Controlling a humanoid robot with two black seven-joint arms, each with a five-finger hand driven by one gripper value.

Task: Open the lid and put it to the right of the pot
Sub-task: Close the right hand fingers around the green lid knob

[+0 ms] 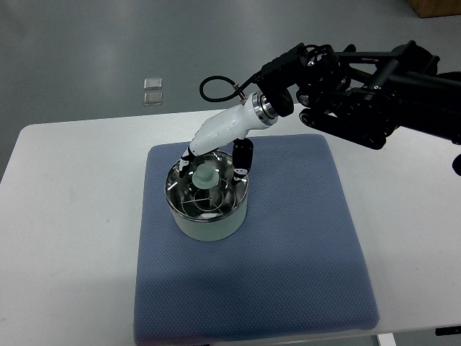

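Nearest, bare blue mat [252, 288] on the white surface [72, 252], free to the right of the pot and ready to take the lid. Further in, on the mat's left half, pot [209, 205] upright with lid [207, 189] seated on the rim and pale knob [205, 176] at its centre. Just over the far rim, right hand [216, 155] reaching in from the right edge, white palm tilted down, dark fingers [243, 157] parted either side of the knob and holding nothing; possibly touching the lid's far edge, though hard to tell from this steep angle. Judged as the approach to the grasp, lifting not yet begun. Next move calls for lowering slightly toward the knob, closing fingers round it squarely, lifting straight up to clear the rim, then carrying right and setting down on open mat clear of the pot. Beyond the surface, grey floor with two small clear squares [153, 91]. Left arm nowhere to be seen.
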